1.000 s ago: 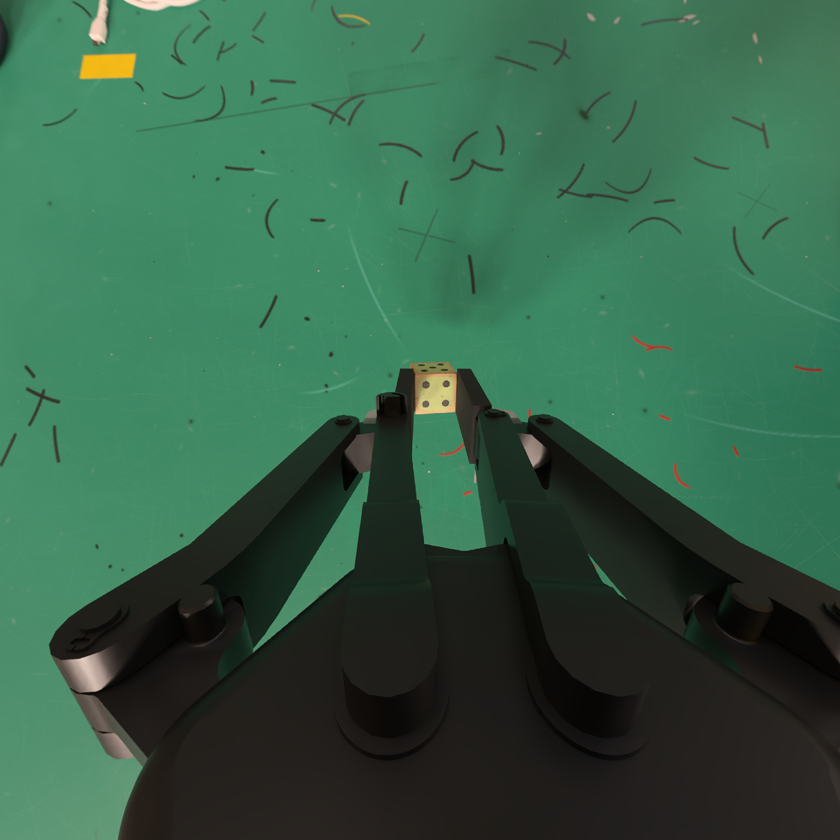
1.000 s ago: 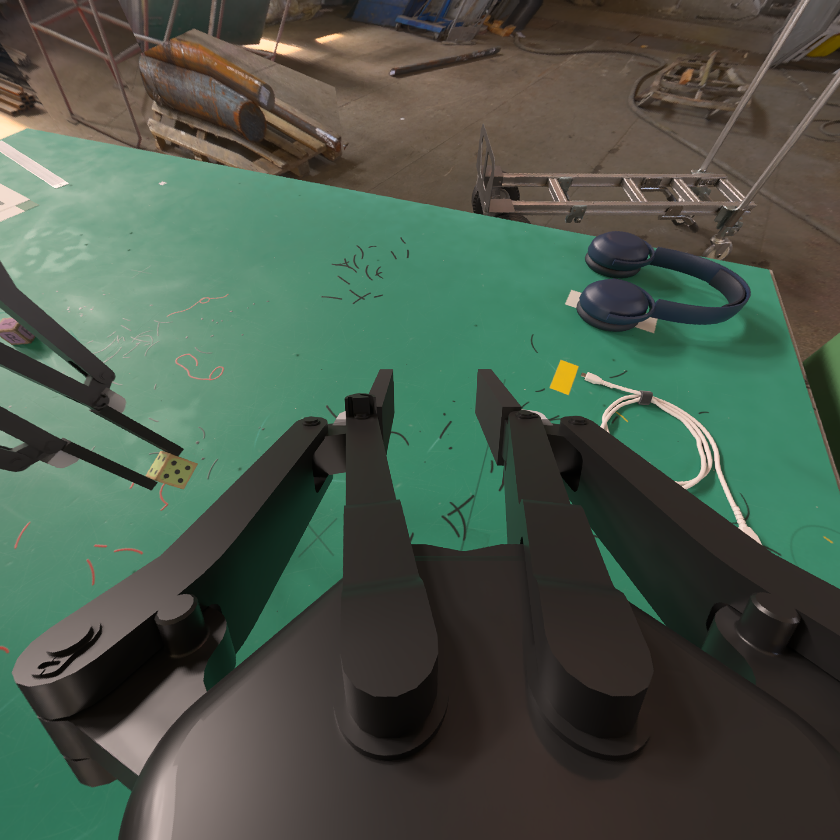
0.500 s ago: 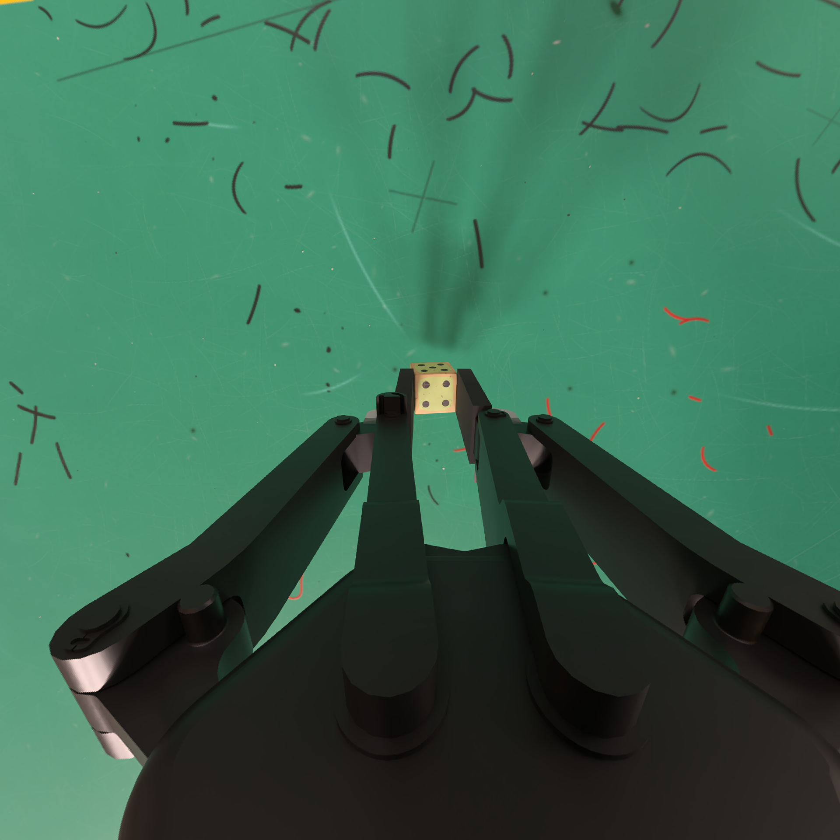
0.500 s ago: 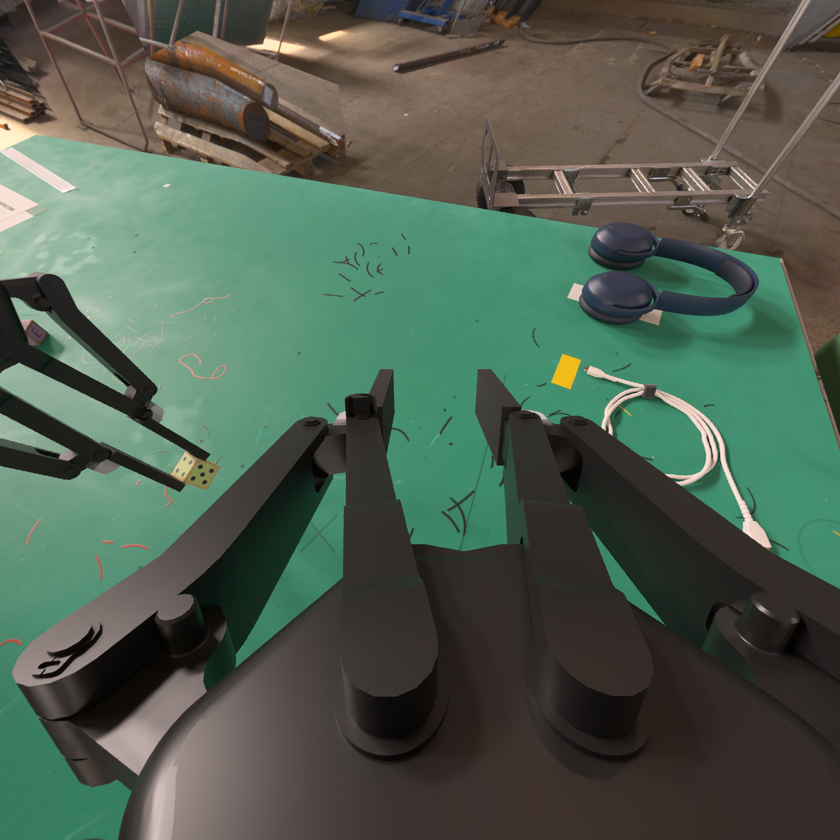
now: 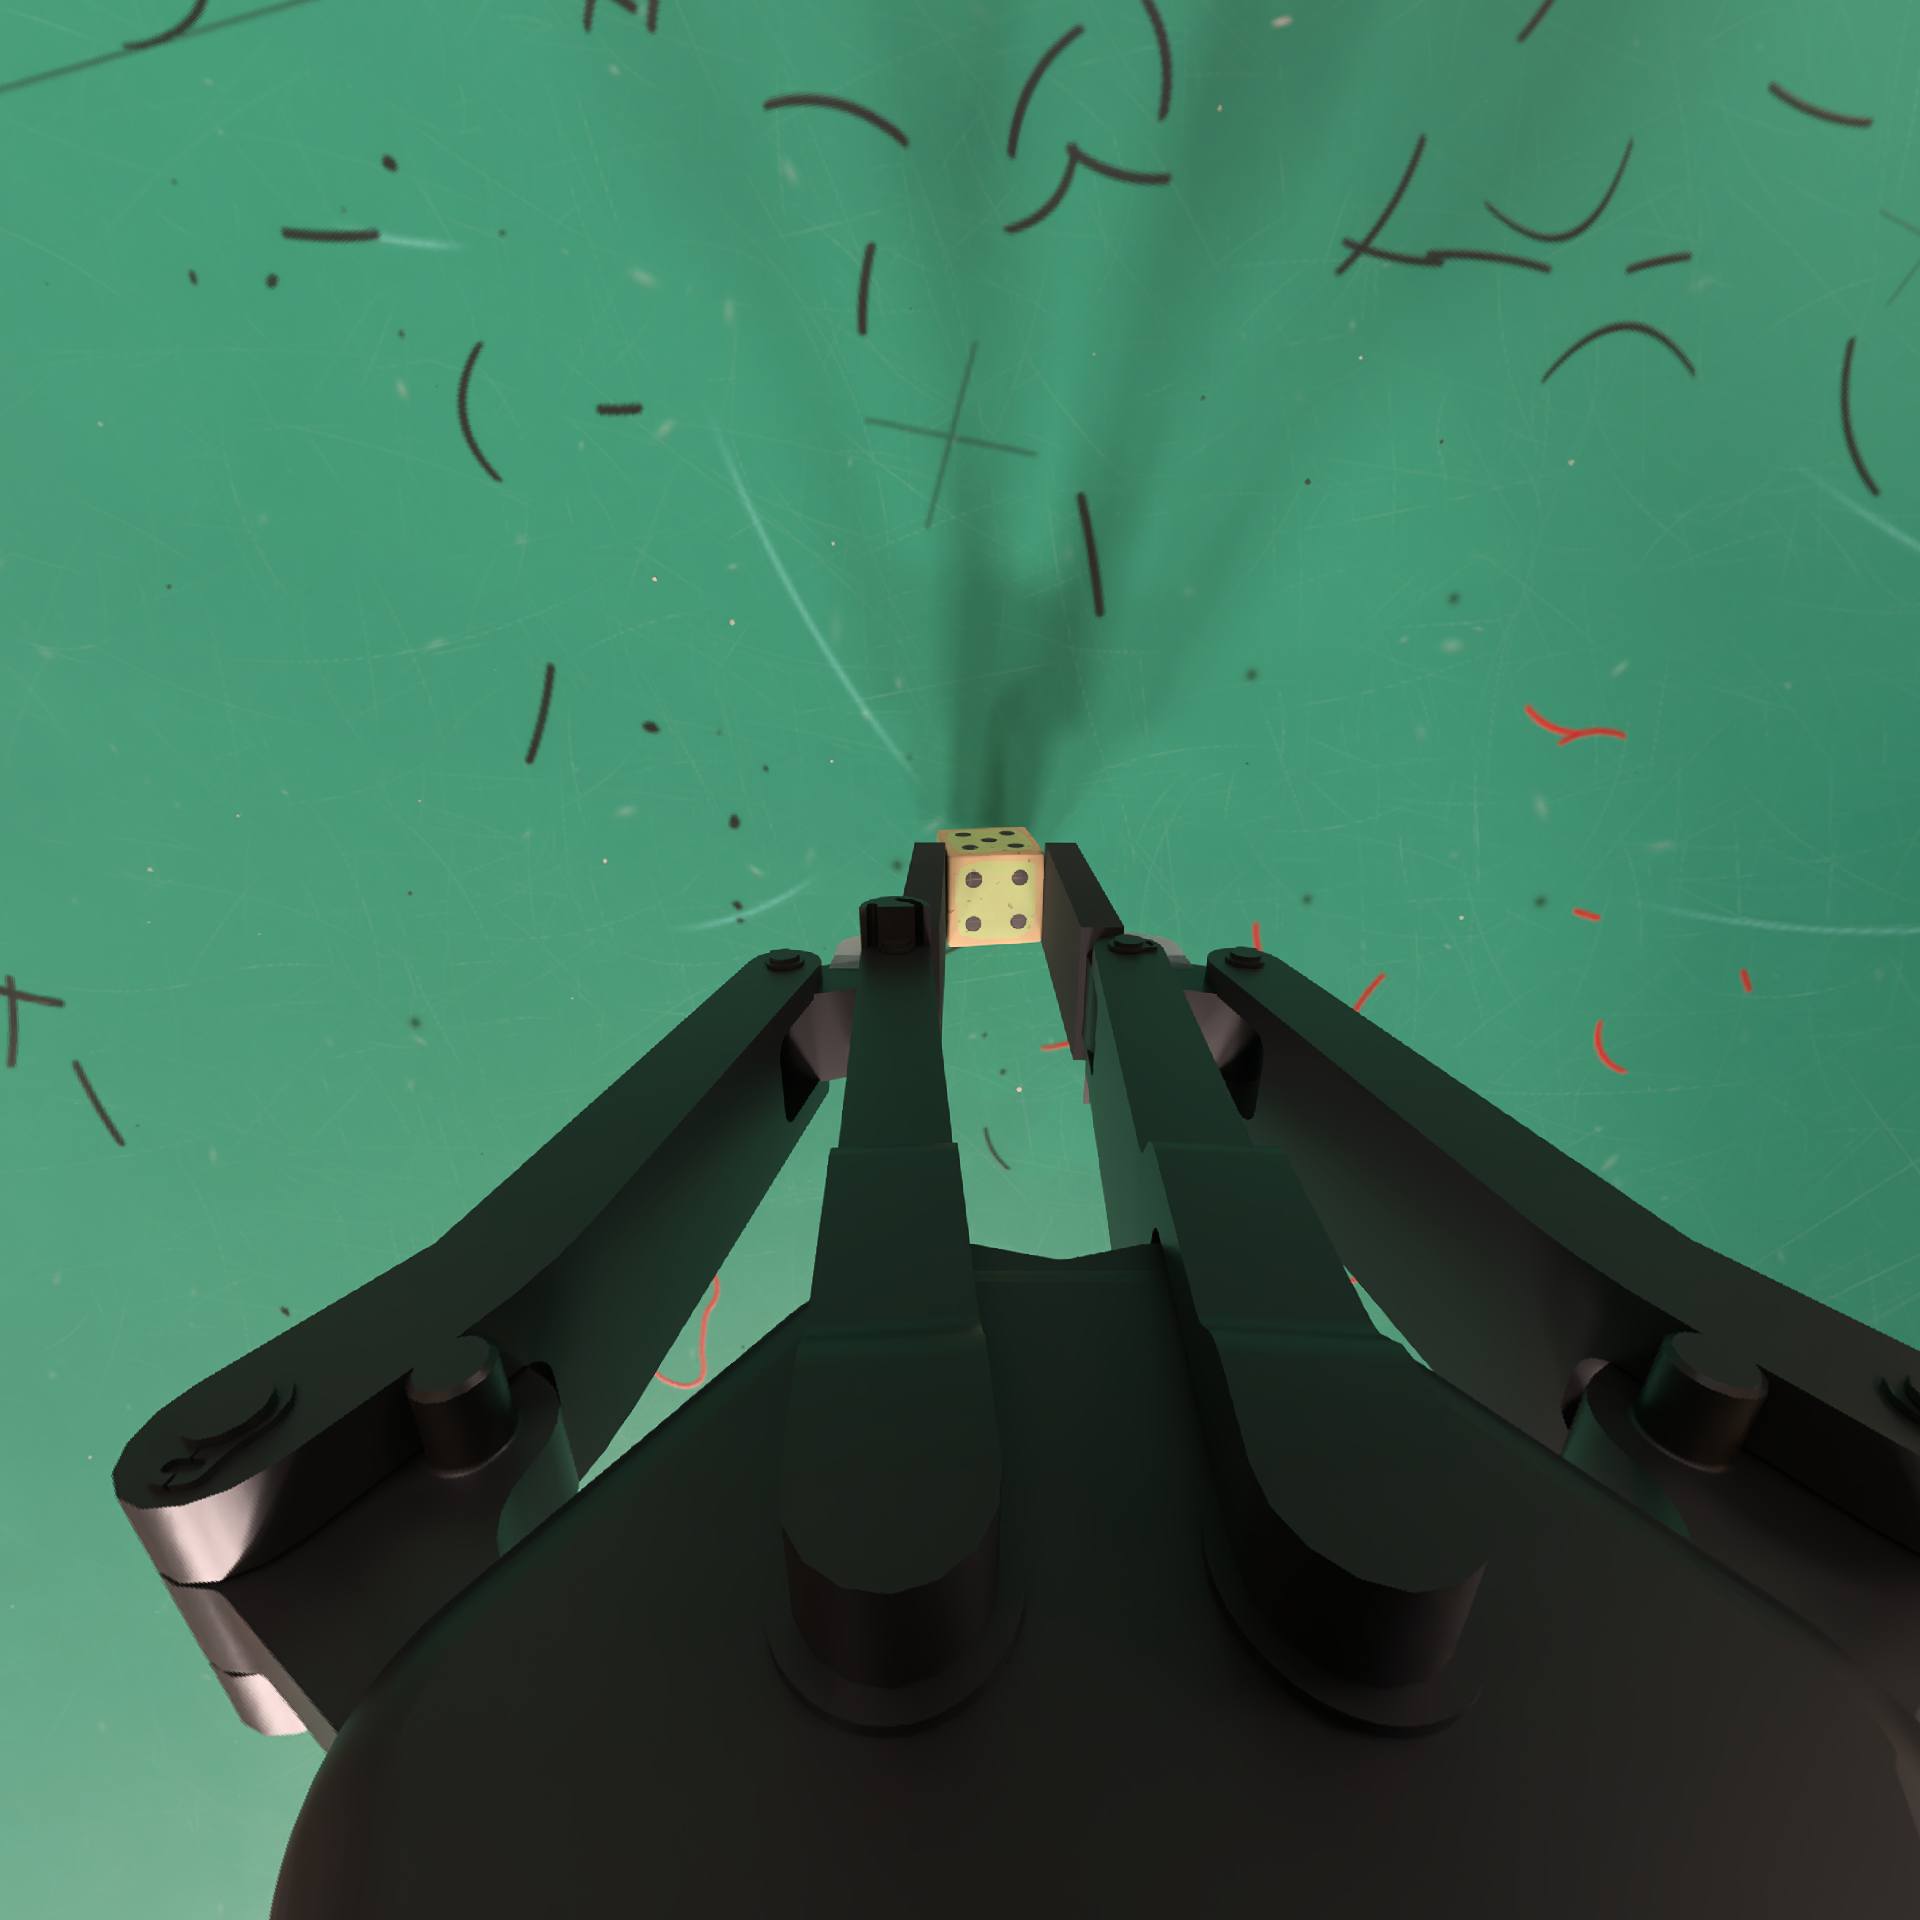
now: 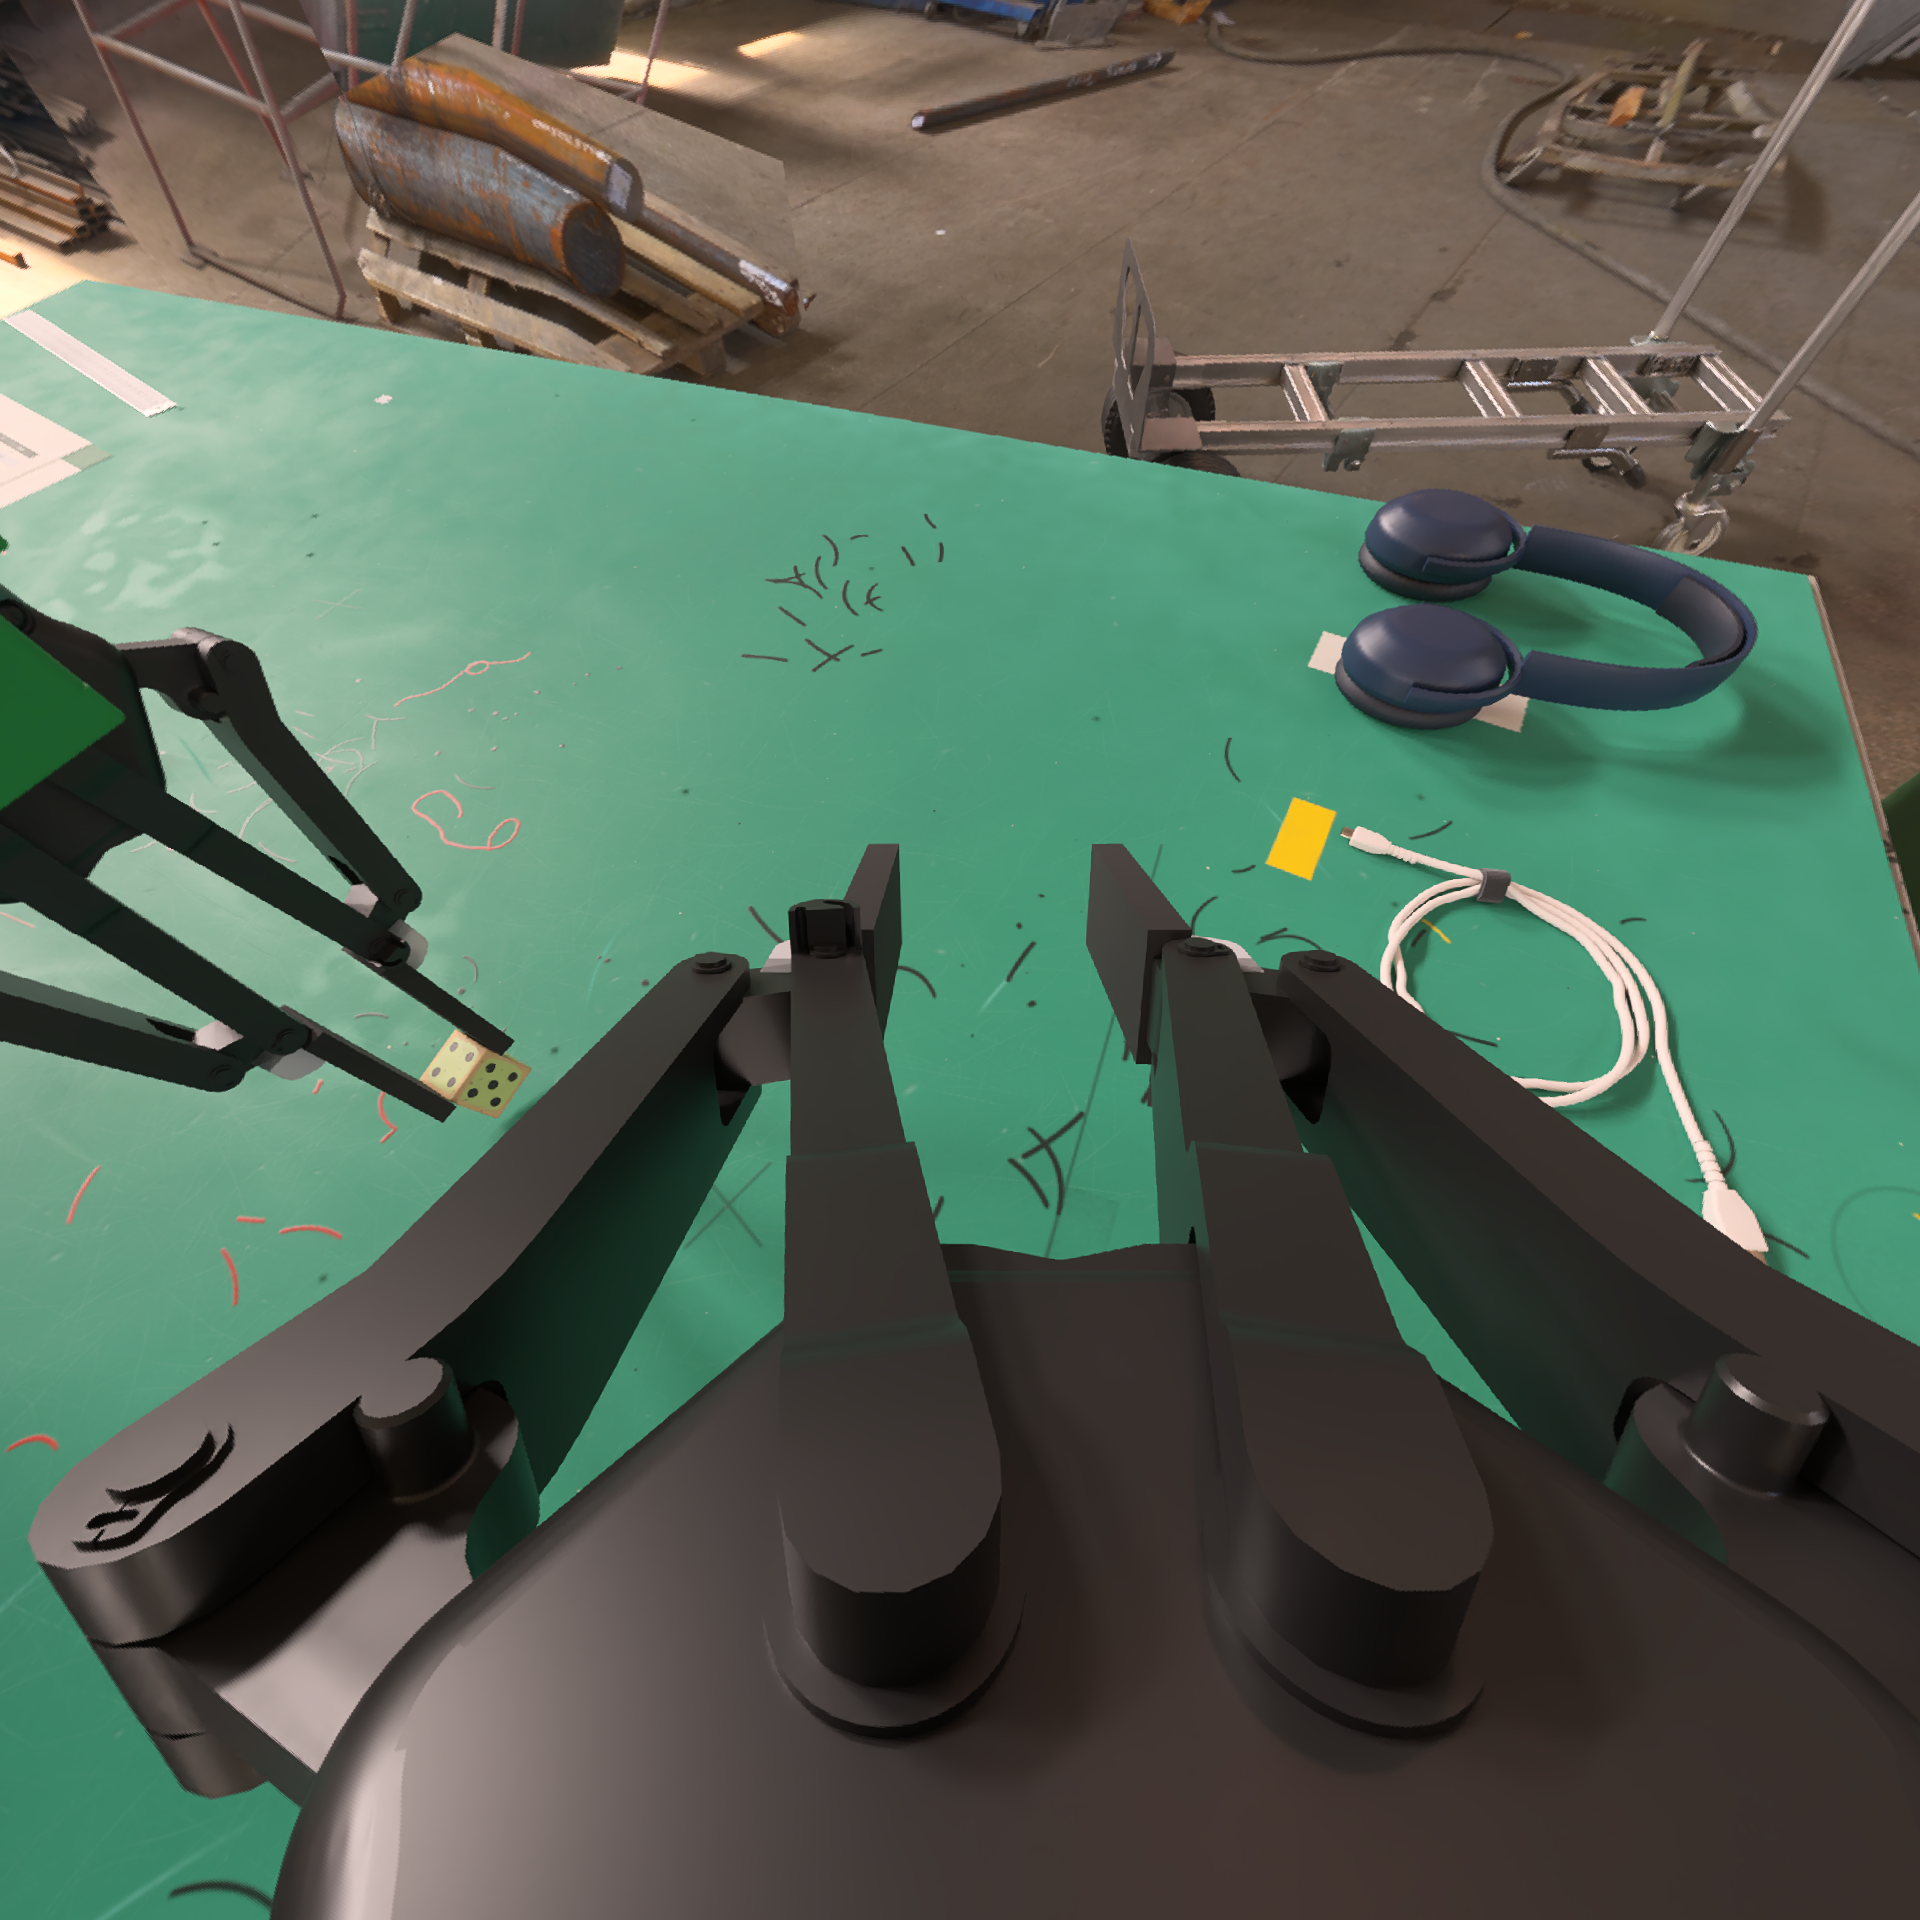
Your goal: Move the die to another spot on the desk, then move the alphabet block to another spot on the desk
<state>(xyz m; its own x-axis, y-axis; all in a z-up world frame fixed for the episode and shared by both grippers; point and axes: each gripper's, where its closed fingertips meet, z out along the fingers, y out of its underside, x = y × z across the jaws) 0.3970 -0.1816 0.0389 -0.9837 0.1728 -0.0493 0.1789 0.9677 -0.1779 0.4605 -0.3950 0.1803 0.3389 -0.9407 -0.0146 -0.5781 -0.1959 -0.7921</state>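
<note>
A small yellow die [image 5: 992, 899] with black pips sits clamped between the fingertips of my left gripper [image 5: 992, 883], very close to the green desk [image 5: 520, 623]; its shadow reaches up to the die. In the right wrist view the same die [image 6: 476, 1075] shows in the left gripper [image 6: 468, 1081] at the left, low over the desk. My right gripper [image 6: 992, 904] is open and empty, hovering above the desk's middle. The alphabet block is not visible in either view.
Blue headphones [image 6: 1538, 623] lie at the far right of the desk, with a coiled white cable [image 6: 1538, 997] and a yellow tape patch [image 6: 1301, 836] nearer. White paper [image 6: 31, 447] lies at the far left. The desk's far edge [image 6: 935, 426] borders a workshop floor.
My left gripper has carried the die across the desk toward the right gripper and lower; its shadow has closed in on the die. The right gripper stays open.
</note>
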